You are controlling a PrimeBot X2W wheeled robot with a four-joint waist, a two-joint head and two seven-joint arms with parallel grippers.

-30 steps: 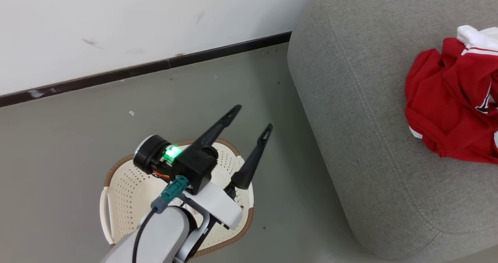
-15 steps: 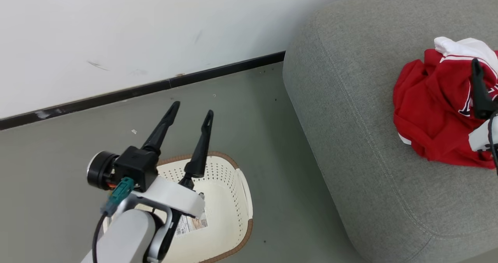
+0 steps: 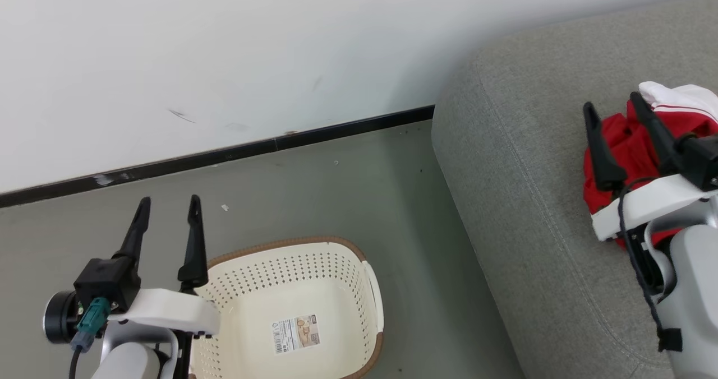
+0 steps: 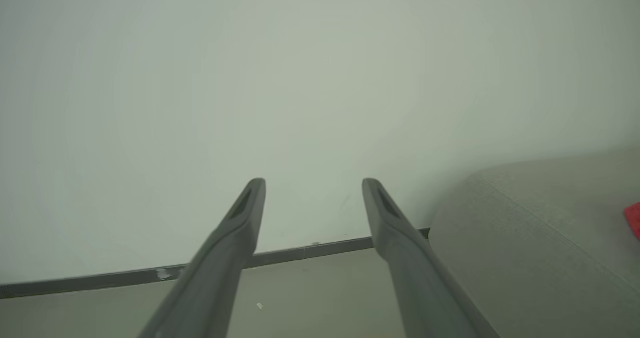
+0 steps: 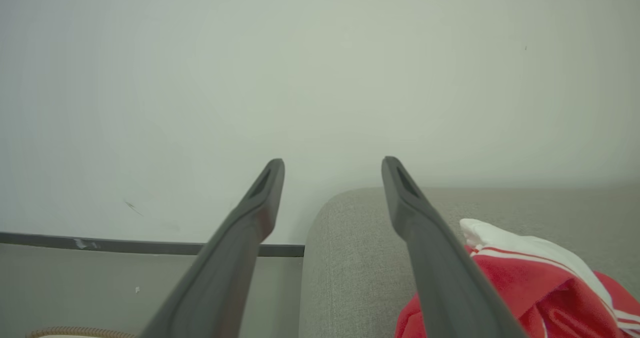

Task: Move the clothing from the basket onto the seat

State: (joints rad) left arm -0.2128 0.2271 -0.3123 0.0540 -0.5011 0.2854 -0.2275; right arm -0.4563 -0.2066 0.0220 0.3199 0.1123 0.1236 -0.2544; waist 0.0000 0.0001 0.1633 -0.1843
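The cream basket [image 3: 291, 289] with a brown rim stands on the floor at lower centre, with nothing inside but a barcode label on its bottom. Red clothing [image 3: 634, 143] with white trim lies bunched on the grey seat [image 3: 521, 211] at the right, seen also as clothing [image 5: 525, 288] on the seat [image 5: 345, 258] in the right wrist view. My left gripper [image 3: 170, 208] stands open left of the basket, fingers pointing at the wall, nothing between them. Over the seat my right gripper [image 3: 612, 101] is open, in front of the clothing, holding nothing.
A white wall with a dark baseboard [image 3: 224, 155] runs behind the grey floor [image 3: 336, 199]. The seat's rounded corner [image 4: 525, 228] shows at the right of the left wrist view. Bare floor separates the basket from the seat.
My left gripper has swung from above the basket to its left side. My right gripper has come into view over the seat. The camera has shifted, so the scene sits lower.
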